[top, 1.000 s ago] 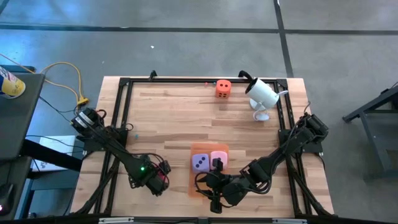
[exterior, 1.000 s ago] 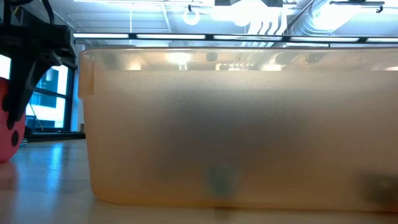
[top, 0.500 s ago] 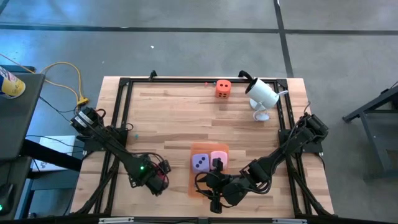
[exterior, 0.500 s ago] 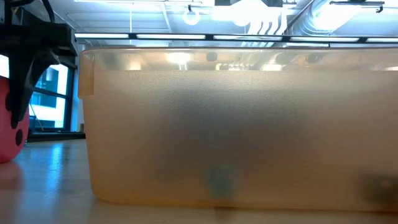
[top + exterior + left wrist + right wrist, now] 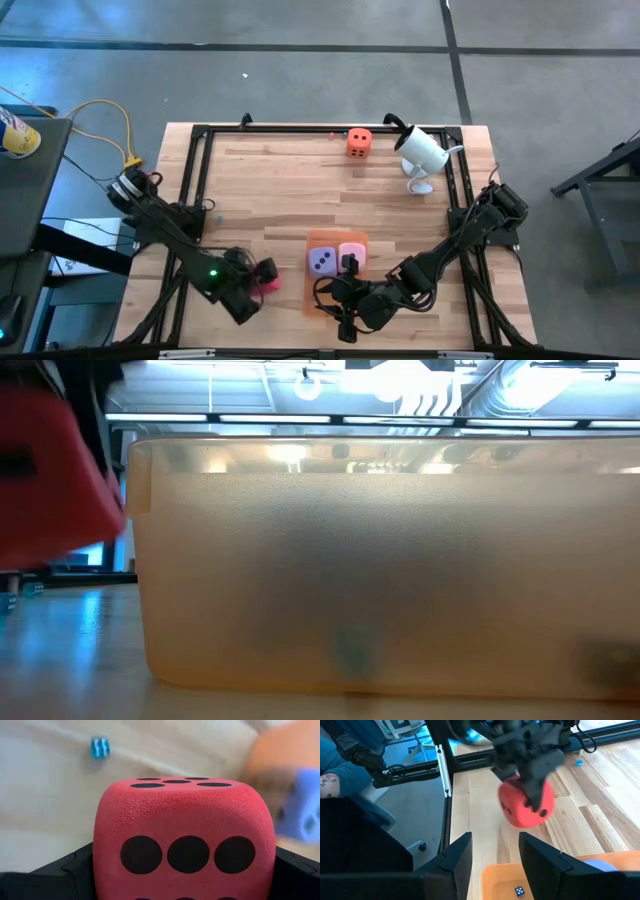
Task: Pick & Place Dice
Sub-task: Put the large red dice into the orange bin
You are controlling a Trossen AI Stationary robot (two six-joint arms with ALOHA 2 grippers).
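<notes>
The red die (image 5: 269,280) sits in my left gripper (image 5: 258,281), left of the orange translucent tray (image 5: 312,240). It fills the left wrist view as the red die (image 5: 182,840), and it shows blurred at the low view's upper left (image 5: 50,470). The purple die (image 5: 322,262) and the pink die (image 5: 352,255) lie inside the tray. The orange die (image 5: 358,141) rests on the table near the far edge. My right gripper (image 5: 328,295) hovers open over the tray's near part, its fingers (image 5: 457,860) pointing toward the red die (image 5: 526,804). My left gripper pinches the red die between its two fingers, one on each of two opposite side faces (image 5: 100,870). The fingers (image 5: 532,790) come at it from above, pointing down. The die is lifted clear of the table.
A white camera (image 5: 421,152) stands at the far right corner. A black frame (image 5: 200,160) runs along the table's edges. The tray's wall (image 5: 380,560) fills most of the low view. A tiny blue die (image 5: 519,891) lies in the tray, another (image 5: 100,747) on the table. A person (image 5: 340,765) sits beyond the near edge.
My left gripper has lifted the red die off the table and carried it a little toward the tray. In the low view the die has gone from resting at table level to well above it. The right arm has kept still.
</notes>
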